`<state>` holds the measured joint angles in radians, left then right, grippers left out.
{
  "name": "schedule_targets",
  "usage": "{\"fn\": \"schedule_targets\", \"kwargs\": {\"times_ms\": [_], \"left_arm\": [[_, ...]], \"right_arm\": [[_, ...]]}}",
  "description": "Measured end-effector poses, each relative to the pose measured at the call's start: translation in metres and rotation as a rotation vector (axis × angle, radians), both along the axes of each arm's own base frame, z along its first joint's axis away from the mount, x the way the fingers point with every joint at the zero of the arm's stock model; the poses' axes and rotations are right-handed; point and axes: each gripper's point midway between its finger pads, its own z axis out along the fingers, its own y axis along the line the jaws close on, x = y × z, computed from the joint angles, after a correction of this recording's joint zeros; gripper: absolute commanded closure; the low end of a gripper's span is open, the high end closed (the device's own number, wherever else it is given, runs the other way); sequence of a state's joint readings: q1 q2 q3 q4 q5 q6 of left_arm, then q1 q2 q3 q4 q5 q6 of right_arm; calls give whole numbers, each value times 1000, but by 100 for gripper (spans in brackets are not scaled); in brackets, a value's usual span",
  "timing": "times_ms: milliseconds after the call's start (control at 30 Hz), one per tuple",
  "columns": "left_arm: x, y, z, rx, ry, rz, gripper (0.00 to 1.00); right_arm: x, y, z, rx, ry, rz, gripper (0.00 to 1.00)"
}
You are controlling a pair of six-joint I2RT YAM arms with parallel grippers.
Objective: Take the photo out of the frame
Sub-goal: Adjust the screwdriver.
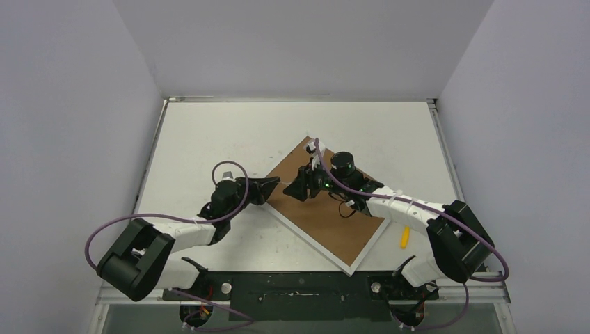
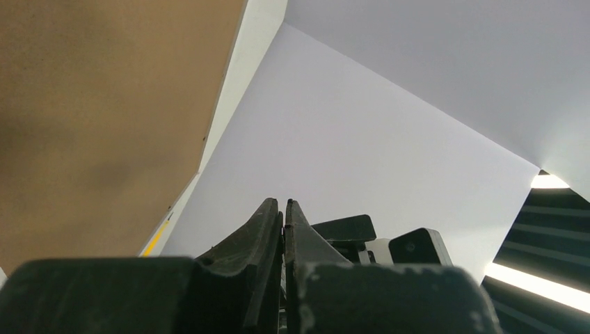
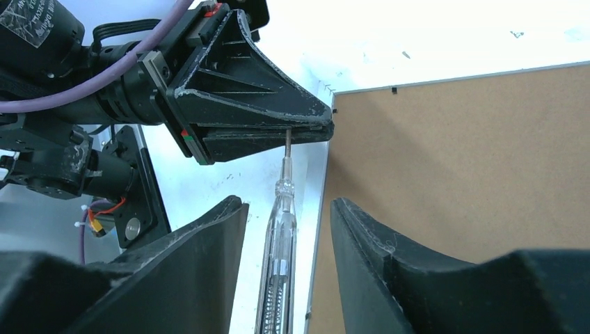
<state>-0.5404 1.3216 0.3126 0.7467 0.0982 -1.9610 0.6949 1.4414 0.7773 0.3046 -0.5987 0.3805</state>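
Observation:
The frame (image 1: 348,263) lies face down on the table, turned diagonally, its brown back panel (image 1: 327,217) facing up. The photo is hidden. My left gripper (image 1: 276,184) is at the frame's left edge, shut on the metal shaft of a clear-handled screwdriver (image 3: 282,229). In the right wrist view the left gripper (image 3: 325,129) pinches the shaft tip beside the frame's corner. My right gripper (image 3: 288,203) stands open, the screwdriver's handle between its fingers, touching neither. The brown back (image 3: 452,174) fills the right of that view. The left wrist view shows the left gripper (image 2: 284,203) with jaws pressed together.
A small yellow object (image 1: 404,237) lies on the white table just right of the frame's lower corner. Grey walls enclose the table on the left, back and right. The right arm reaches over the frame's back panel.

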Motion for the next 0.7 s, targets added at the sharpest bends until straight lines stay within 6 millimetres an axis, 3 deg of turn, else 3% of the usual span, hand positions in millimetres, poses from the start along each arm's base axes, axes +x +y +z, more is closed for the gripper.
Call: {"fn": "schedule_targets", "kwargs": {"times_ms": [200,400,700], "left_arm": [[2,3,12,-24,-23,25,100],[2,5,12,-27,-21,34,100],[2,7,9,-20,-21,43,100]], "right_arm": [[3,3,7,51,15,-28,34],[5,1,3,85,71,-88,21],[19,-13,4,155,279,-231,16]]}}
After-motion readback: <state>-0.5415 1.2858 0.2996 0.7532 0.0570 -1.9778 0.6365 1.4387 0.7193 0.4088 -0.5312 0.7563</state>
